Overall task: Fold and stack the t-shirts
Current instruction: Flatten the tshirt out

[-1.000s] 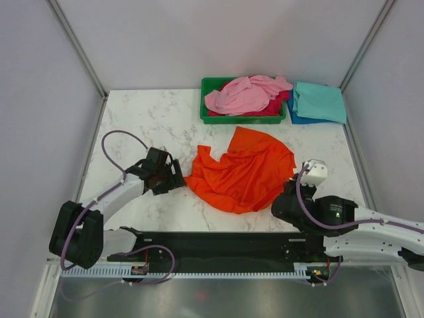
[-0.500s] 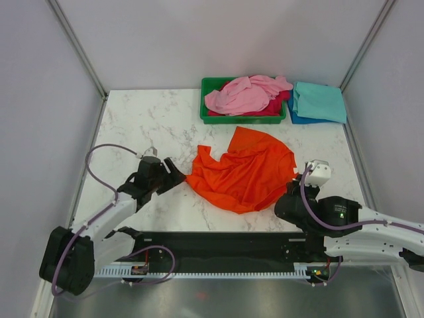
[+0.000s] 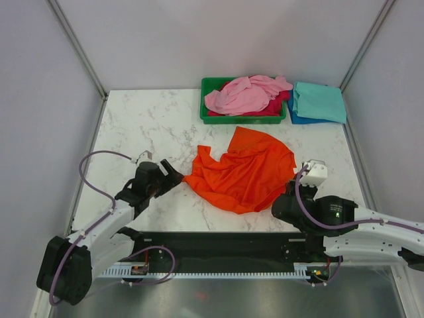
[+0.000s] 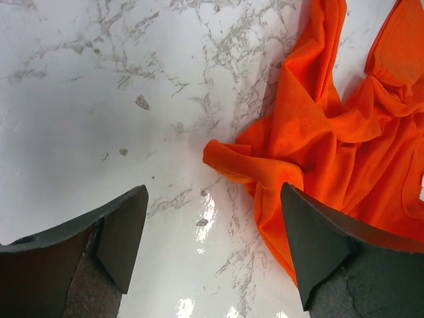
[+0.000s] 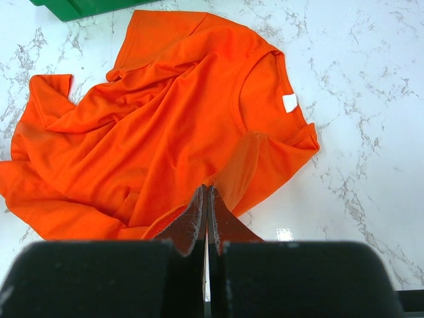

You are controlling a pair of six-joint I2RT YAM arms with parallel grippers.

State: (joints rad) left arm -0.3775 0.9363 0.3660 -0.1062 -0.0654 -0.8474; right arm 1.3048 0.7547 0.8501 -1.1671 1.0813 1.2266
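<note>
Your orange shirt (image 3: pixel 242 171) lies crumpled and spread out in the middle of the table (image 3: pixel 146 119). Its neck hole faces up, with a small white label (image 5: pixel 289 102) showing inside.

Your left gripper (image 4: pixel 213 189) is at the shirt's left edge. Its fingers (image 4: pixel 126 225) are wide apart with nothing between them. A bunched tip of orange cloth lies just ahead of the gap, and the right finger sits over the shirt's edge.

Your right gripper (image 5: pixel 206 192) is at the lower right edge of the shirt. Its fingers are pressed tight together, with the tips over the hem. You cannot tell if any cloth is pinched there.

At the top of the frame, a pink shirt (image 3: pixel 242 95) is heaped on a magenta shirt (image 3: pixel 278 106) in the green tray (image 3: pixel 207 99). Just right of the tray, a folded teal shirt (image 3: pixel 319 101) lies on a blue shirt (image 3: pixel 292 118).
</note>
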